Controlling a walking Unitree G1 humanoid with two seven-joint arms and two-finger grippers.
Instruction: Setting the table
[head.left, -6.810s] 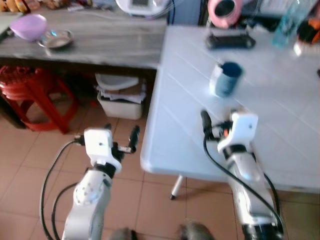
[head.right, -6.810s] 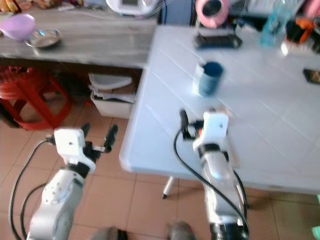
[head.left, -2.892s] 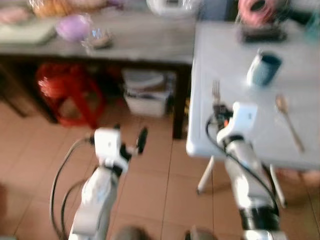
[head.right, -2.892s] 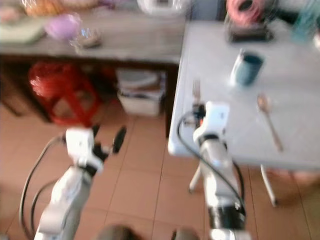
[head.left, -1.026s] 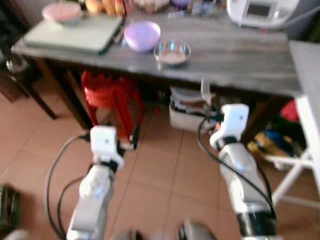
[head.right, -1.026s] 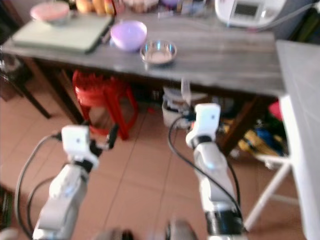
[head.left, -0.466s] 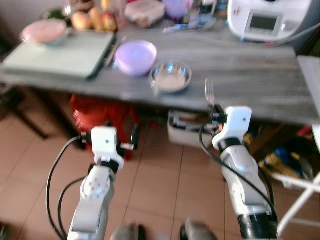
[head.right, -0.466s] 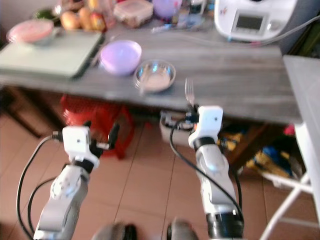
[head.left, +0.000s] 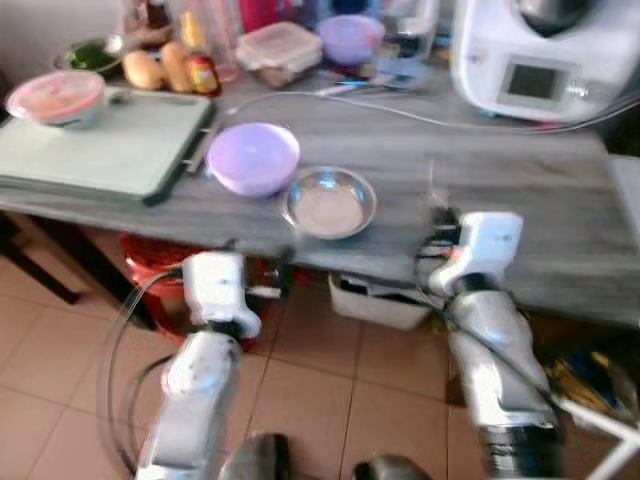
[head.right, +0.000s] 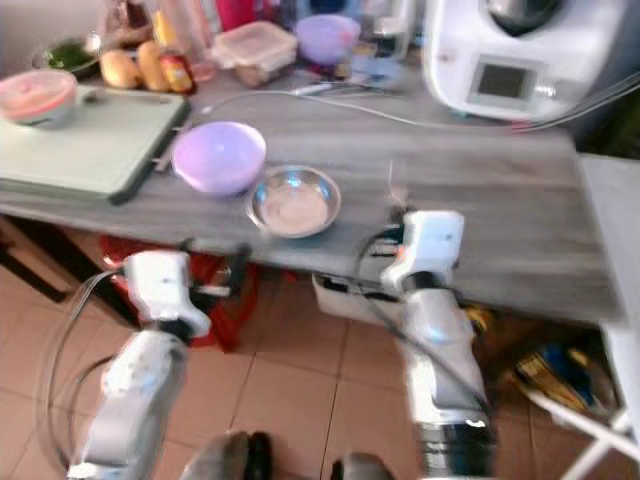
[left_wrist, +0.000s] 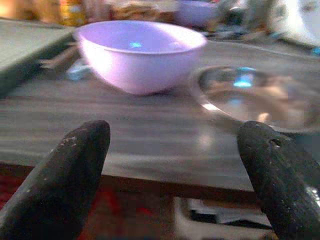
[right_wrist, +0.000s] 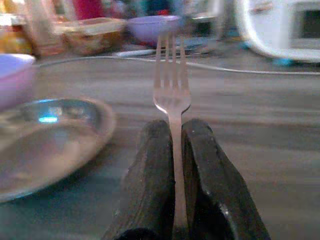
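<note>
Counter now nearer; fork upright, pinched in right hand.

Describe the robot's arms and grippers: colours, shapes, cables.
Two silver-white tubular arms end in boxy white wrist housings. Black cables loop loosely beside each forearm. The left gripper and right gripper each have two thick, rounded, matte black fingers. The right wrist housing shows a small orange spot.

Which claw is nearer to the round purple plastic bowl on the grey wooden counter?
Left. The left claw is open at the counter's front edge, below the round purple plastic bowl. The right claw, shut on a silver metal fork, is farther right, past the steel dish.
</note>
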